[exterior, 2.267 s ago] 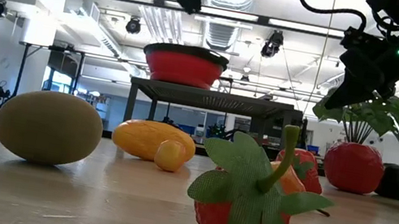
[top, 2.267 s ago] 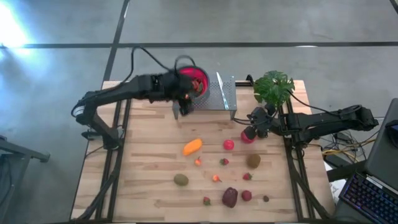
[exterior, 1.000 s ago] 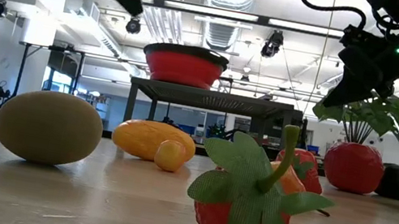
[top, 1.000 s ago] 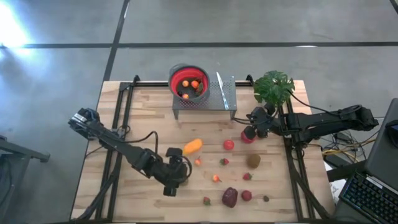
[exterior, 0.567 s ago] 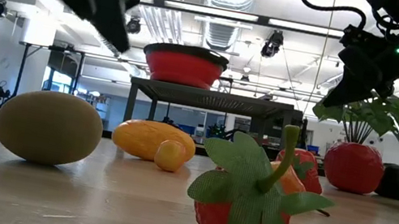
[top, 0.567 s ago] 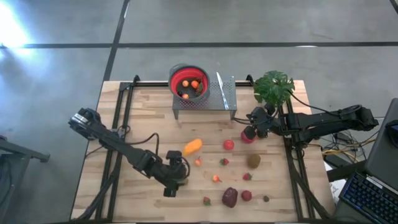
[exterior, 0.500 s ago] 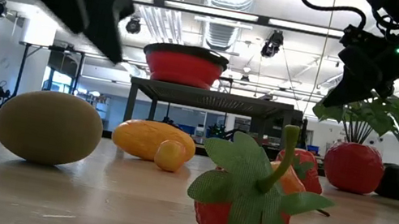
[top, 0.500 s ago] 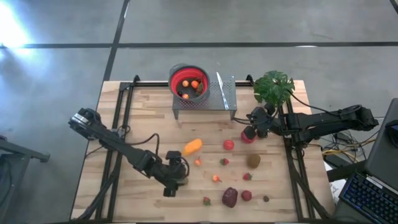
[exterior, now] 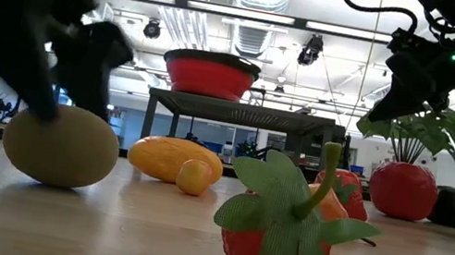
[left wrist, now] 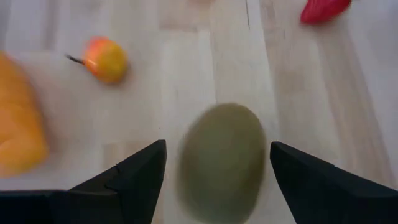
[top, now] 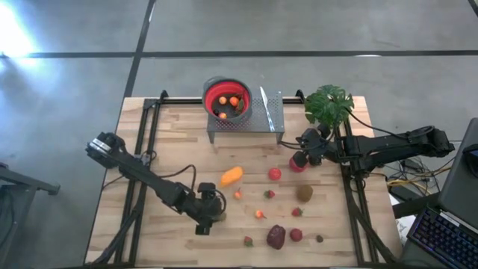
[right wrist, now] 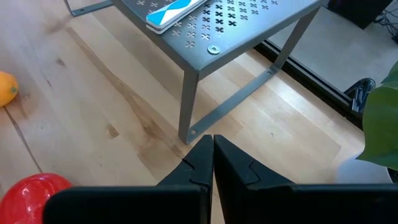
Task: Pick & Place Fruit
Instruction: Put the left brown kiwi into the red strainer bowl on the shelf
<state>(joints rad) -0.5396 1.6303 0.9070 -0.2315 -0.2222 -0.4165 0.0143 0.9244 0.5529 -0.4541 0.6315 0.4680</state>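
Worktop (top: pixel 172 142): its left edge bare, fruit scattered over its near centre.
Stand (top: pixel 258 116): far centre, carrying one red bowl (top: pixel 228 96) with several small fruits.
Plant (top: pixel 328 104): one, far right.
Loose fruit: one orange (top: pixel 231 176), one maroon (top: pixel 275 237), two kiwis, several small red ones.
Left gripper (left wrist: pixel 214 168): fingers spread, straddling the near-left kiwi (left wrist: pixel 222 163).
Right gripper (right wrist: pixel 212 155): closed, empty, beside the plant.

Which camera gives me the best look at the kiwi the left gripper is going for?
The left wrist view: the kiwi sits between the open left gripper fingers. The low view shows its side, partly behind the gripper; in the high view the gripper covers it.
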